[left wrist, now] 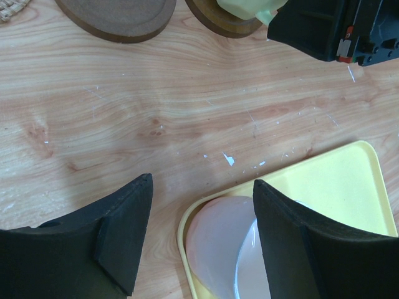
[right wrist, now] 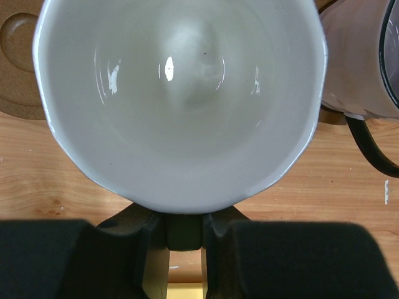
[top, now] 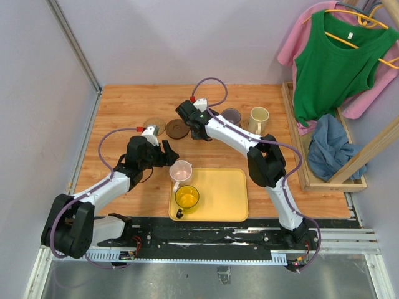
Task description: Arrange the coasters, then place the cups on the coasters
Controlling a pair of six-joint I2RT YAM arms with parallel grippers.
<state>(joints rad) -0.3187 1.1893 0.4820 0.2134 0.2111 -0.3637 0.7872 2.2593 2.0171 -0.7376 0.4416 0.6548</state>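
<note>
Right gripper [right wrist: 184, 232] is clenched on the handle of the pale green-white glazed mug [right wrist: 181, 93]. The mug is upright with its mouth toward the wrist camera; holding by the handle keeps the bowl level and the fingers off the rim. It sits at the far row over a dark brown ring-grooved round coaster [left wrist: 215, 26], between a bare dark brown coaster [top: 177, 129] and the purple-grey mug [top: 231, 116]. Cannot tell whether its base touches down yet. Cream-beige mug [top: 258, 119] stands at the row's right end, and a tan round coaster [top: 154, 124] lies bare at the left end. Left gripper [left wrist: 202, 205] is spread wide, grasping nothing, poised above the pale pink mug [left wrist: 218, 249] at the far left corner of the yellow rectangular tray [left wrist: 336, 187]. This looks like staging for the next pick. Yellow mug [top: 186, 196] waits on the tray, nearer the bases.
</note>
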